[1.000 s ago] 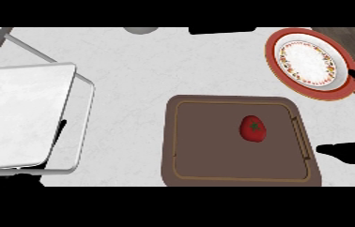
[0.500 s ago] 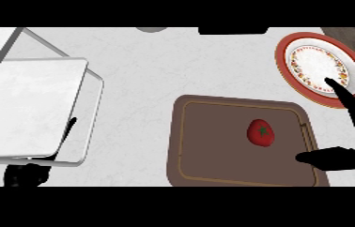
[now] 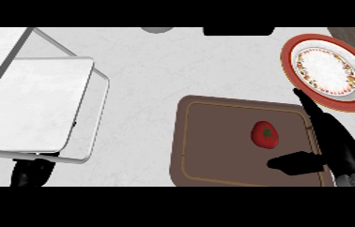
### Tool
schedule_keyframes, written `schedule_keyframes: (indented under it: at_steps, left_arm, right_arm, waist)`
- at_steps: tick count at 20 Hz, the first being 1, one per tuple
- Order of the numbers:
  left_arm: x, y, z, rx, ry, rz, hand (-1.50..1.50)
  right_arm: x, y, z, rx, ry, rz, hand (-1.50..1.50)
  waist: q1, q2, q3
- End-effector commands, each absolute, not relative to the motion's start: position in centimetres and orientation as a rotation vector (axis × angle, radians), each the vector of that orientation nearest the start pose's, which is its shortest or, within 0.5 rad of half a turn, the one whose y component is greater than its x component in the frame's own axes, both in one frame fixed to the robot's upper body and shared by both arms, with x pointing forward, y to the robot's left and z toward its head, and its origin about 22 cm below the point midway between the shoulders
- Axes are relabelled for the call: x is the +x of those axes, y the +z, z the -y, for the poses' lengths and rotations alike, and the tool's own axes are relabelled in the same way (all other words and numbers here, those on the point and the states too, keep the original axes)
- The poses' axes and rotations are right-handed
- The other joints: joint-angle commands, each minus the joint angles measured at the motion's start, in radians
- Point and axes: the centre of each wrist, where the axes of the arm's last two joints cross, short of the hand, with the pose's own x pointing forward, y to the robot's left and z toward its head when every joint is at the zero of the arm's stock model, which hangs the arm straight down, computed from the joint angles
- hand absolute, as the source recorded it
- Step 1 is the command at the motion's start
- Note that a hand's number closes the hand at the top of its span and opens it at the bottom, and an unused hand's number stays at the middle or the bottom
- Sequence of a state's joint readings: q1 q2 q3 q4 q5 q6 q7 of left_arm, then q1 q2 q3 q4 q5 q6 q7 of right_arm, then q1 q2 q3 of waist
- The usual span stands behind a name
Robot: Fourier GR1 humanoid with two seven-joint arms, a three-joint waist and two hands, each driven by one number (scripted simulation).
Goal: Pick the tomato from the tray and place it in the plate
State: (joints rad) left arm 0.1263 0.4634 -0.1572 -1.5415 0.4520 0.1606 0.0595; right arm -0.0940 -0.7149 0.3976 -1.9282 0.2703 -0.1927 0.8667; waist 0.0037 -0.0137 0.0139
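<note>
Head view: tomato point(image 3: 264, 133) lying on the brown tray point(image 3: 208, 146), toward its right side, untouched. Tray at the counter's point(image 3: 180, 66) near right edge. Plate point(image 3: 323, 72), red-rimmed with a patterned band, at the counter's right edge just beyond the tray's far right corner. Right hand point(image 3: 330, 144) over the tray's right edge, open, fingers straight and reaching toward the plate, thumb stretched left just below the tomato. Left hand point(image 3: 31, 173) dark at the lower left edge, partly hidden; fingers impossible to tell.
</note>
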Motion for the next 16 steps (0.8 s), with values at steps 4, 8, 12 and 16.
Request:
schedule_keyframes:
  at_steps: [4, 8, 12, 16]
  left_arm:
    - [21.4, -2.6, -25.2, 0.007, -0.010, 1.201, 0.00]
    - [21.3, -3.2, -25.0, 0.016, 0.003, 1.215, 0.00]
    - [22.0, -1.7, -25.3, 0.013, -0.001, 1.215, 0.00]
    - [21.6, -2.6, -25.5, 0.019, -0.010, 1.205, 0.00]
  right_arm:
    - [23.5, 9.7, 22.6, -0.822, 0.639, 1.040, -1.50]
    - [23.3, 9.5, 22.4, -0.844, 0.659, 0.981, -1.50]
    - [23.9, 8.4, 21.7, -0.855, 0.653, 0.977, -1.50]
    - [24.1, 7.4, 22.0, -0.829, 0.652, 0.957, -1.50]
  waist:
    - [-0.012, 0.019, -0.014]
    - [-0.023, 0.017, -0.015]
    - [-0.018, 0.018, -0.014]
    - [-0.022, 0.018, -0.014]
